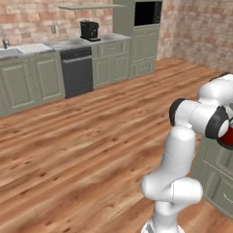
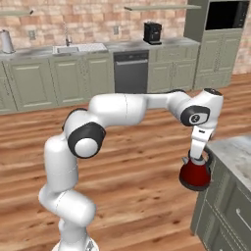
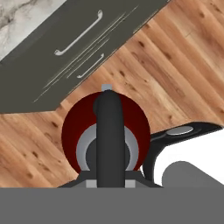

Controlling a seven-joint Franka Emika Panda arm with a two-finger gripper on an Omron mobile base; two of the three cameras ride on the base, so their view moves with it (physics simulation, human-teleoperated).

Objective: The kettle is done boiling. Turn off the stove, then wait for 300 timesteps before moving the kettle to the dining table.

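My gripper (image 2: 197, 158) is shut on the handle of the red kettle (image 2: 195, 175), which hangs upright in the air over the wooden floor. The kettle is just left of a marbled counter's corner (image 2: 234, 149). In the hand view I look straight down on the kettle (image 3: 72, 131): its dark arched handle (image 3: 108, 127) runs up the middle between my fingertips (image 3: 109, 180). In the left base view a red sliver of the kettle (image 1: 228, 137) shows behind my forearm. The stove and the dining table are out of view.
Grey-green drawers with silver handles (image 3: 78, 37) stand under the counter beside the kettle. A cabinet run along the far brick wall holds a sink (image 2: 78, 48), a dark dishwasher (image 2: 131, 71), a coffee machine (image 2: 152, 32) and a built-in microwave (image 2: 224, 14). Open wooden floor (image 1: 77, 141) lies between.
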